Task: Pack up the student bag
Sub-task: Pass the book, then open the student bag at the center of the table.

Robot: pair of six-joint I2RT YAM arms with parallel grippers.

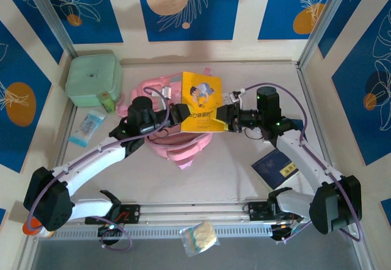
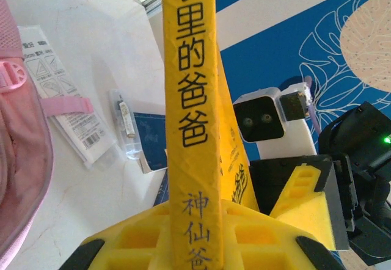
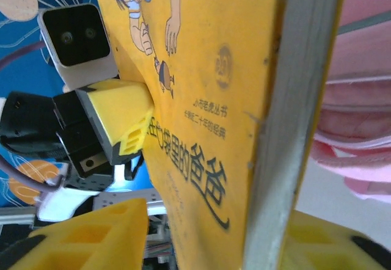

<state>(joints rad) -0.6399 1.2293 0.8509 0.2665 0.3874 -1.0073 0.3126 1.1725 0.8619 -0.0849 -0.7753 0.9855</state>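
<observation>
A yellow book (image 1: pixel 201 102) hangs upright over the student bag (image 1: pixel 177 142), a pink backpack lying at mid-table. My left gripper (image 1: pixel 181 114) is shut on the book's spine (image 2: pixel 189 99), which runs up between its yellow fingers (image 2: pixel 134 242). My right gripper (image 1: pixel 223 118) straddles the book's opposite edge (image 3: pixel 293 111). It is open: its left finger (image 3: pixel 79 233) stands clear of the cover, and the other finger is beside the page edge. The bag's pink fabric (image 2: pixel 18 160) lies just left of the book, and pink folds (image 3: pixel 366 129) show behind it.
A mint-green soft case (image 1: pixel 91 77) sits at the back left, with a clear packet (image 1: pixel 85 128) in front of it. A dark blue booklet (image 1: pixel 278 166) lies under the right arm. A snack bag (image 1: pixel 198 238) rests on the front rail. Printed packets (image 2: pixel 61 105) lie beside the bag.
</observation>
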